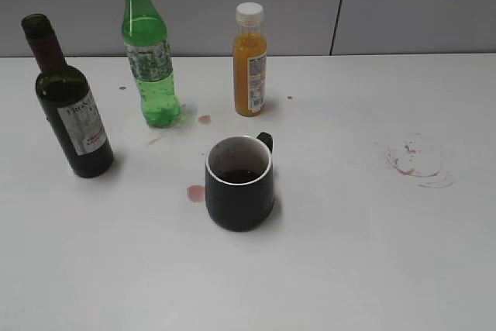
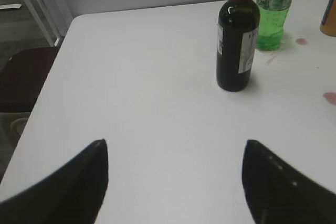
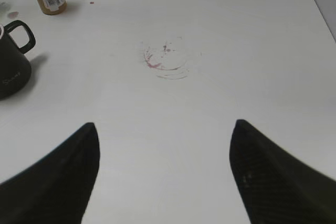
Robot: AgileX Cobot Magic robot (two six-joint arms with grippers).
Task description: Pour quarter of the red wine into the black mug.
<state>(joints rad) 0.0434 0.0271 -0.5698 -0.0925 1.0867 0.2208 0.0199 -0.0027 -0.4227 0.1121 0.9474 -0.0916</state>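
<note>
The red wine bottle stands upright and uncapped on the white worktop, ahead of the left end effector and a little to its right, well apart from its fingertips. Nothing is held: the left end effector's fingers are spread wide over bare worktop, which suits either an approach to the bottle's body or a retreat from it. The black mug sits ahead and far to the left of the right end effector, its handle turned toward the back of the worktop, away from the wine bottle. Dark red liquid already lies in its bottom, so the pour looks at least partly made. The right end effector is also spread apart and empty. Beyond the wine, the green plastic bottle and the orange juice bottle stand capped. Reddish spill marks stain the worktop just ahead of the right end effector.
</note>
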